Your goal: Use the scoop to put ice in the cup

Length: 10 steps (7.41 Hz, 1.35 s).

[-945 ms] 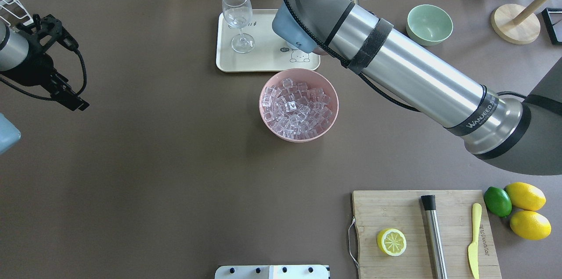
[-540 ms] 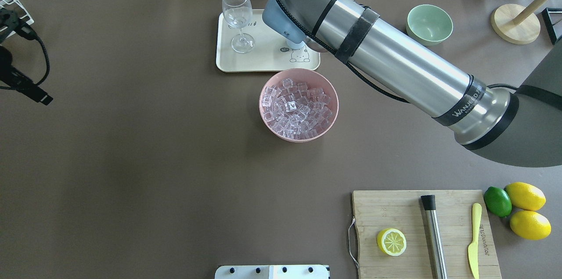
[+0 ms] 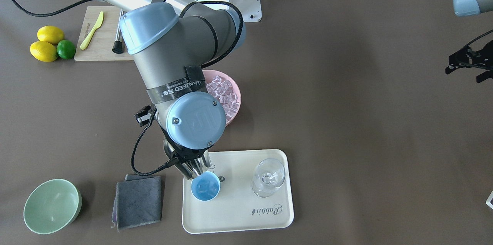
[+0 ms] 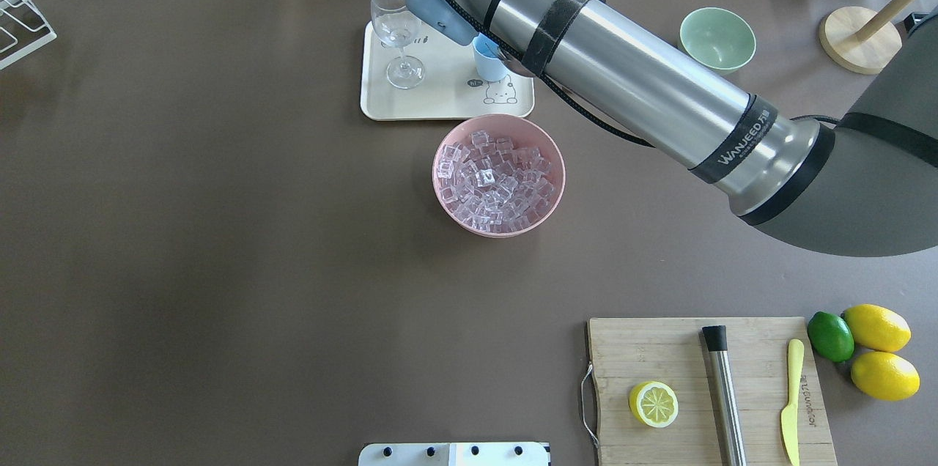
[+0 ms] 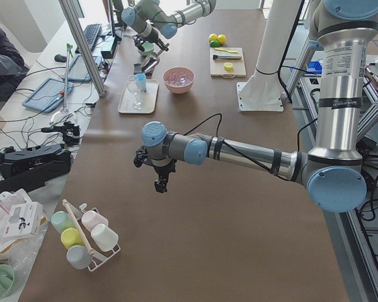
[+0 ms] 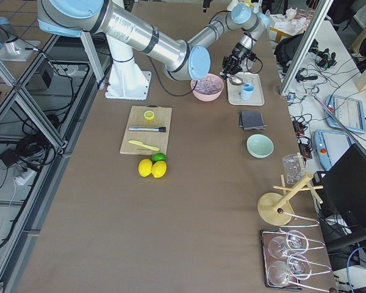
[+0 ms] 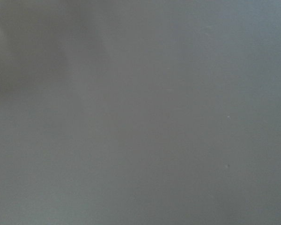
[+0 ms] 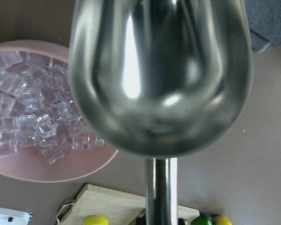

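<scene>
The light-blue cup (image 3: 205,186) stands on the cream tray (image 3: 246,214) and holds a few ice cubes. It also shows in the overhead view (image 4: 486,60). The ice (image 4: 495,180) fills a pink bowl (image 4: 551,158) in front of the tray. My right gripper is hidden under its wrist (image 3: 196,119). It holds the silver scoop (image 3: 192,168) by the handle, tilted at the cup's rim. In the right wrist view the scoop (image 8: 159,75) shows no ice. My left gripper (image 3: 467,63) hangs over bare table at the far side; I cannot tell whether it is open or shut.
A stemmed glass (image 3: 268,177) stands on the tray beside the cup. A grey cloth (image 3: 138,200) and a pale green bowl (image 3: 52,206) lie to the tray's side. A cutting board (image 4: 707,385) holds a lemon half, a steel cylinder and a knife.
My right arm has swung further over the tray, uncovering the cup in the overhead view. My left arm has drawn back out of the overhead view.
</scene>
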Each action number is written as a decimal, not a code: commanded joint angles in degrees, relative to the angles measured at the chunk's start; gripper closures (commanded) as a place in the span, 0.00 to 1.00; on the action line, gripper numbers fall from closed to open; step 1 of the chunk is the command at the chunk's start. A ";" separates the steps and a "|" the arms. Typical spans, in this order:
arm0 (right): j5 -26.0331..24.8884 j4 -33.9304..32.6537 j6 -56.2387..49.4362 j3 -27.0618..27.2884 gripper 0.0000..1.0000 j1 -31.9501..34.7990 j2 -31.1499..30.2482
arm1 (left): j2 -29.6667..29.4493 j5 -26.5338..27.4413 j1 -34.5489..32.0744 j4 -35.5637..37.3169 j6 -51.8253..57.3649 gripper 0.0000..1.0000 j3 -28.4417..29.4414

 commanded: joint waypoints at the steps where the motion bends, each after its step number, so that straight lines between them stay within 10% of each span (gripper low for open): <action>1: -0.67 -0.13 -0.74 -1.08 1.00 0.14 1.17 | 1.62 -0.53 -6.15 -0.27 0.14 0.01 1.81; 6: -0.06 -0.66 1.45 23.66 1.00 8.04 -15.66 | 3.47 -0.09 -9.93 0.00 -0.03 0.01 2.85; 10: 5.04 9.43 25.23 51.10 1.00 9.55 -42.12 | 4.52 -0.17 -12.84 -0.09 0.05 0.01 2.95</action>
